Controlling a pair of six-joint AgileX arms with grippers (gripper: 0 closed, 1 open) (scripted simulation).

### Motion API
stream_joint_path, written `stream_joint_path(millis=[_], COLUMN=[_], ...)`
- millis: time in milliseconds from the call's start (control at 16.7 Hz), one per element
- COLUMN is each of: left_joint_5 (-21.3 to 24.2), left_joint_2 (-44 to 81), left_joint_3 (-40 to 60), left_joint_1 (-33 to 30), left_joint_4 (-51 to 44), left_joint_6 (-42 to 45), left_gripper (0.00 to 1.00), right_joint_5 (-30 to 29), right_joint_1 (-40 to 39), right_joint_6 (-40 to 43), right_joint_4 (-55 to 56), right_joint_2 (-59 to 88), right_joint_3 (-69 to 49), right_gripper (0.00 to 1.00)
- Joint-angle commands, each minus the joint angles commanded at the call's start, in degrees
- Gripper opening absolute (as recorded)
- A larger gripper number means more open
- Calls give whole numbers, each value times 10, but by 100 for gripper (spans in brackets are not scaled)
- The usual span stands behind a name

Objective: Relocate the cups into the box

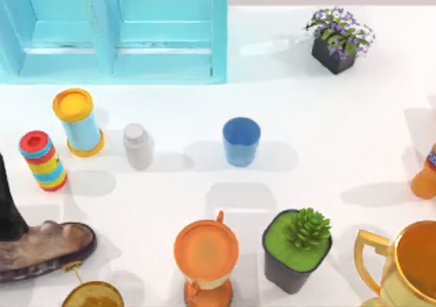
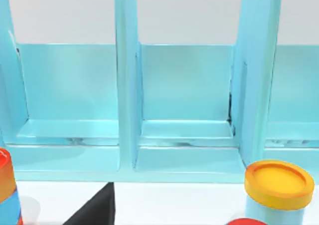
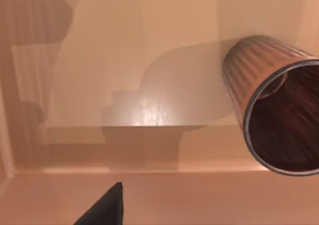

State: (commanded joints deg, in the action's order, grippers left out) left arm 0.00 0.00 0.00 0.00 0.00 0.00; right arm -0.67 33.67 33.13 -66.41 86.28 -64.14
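The blue cup stands upright on the white table, about mid-table, with the grey-white capped bottle to its left and a clear gap between them. The other cup, the ribbed pinkish-brown cup with a dark inside, shows in the right wrist view: it lies on its side on the floor of a tan box, its open mouth turned toward the camera — near one of the box's walls. A dark tip of the right gripper pokes in at the edge there; whether its fingers are apart or together I cannot tell. The left wrist view looks at a light-blue divided rack with a yellow-lidded canister in front of it, and a dark tip of the left gripper shows low in that view, its state hidden too. Nearer the front edge stand an orange hourglass-shaped piece, a potted succulent and a gold trophy cup.
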Motion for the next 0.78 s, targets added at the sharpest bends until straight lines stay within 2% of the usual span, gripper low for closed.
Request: stream_joint_path(millis=[360,780], left_joint_5=[0,0], left_joint_2=[0,0], left_joint_3=[0,0], left_joint_1=[0,0], left_joint_4=[0,0], left_joint_6=[0,0], left_gripper=[100,100], right_joint_5=[1,1], right_joint_1=[1,4], right_joint_6=[1,3], right_joint_4=[-22,-204], right_joint_2=[3,11], right_joint_3=[-23,-214], right_gripper=[100,100])
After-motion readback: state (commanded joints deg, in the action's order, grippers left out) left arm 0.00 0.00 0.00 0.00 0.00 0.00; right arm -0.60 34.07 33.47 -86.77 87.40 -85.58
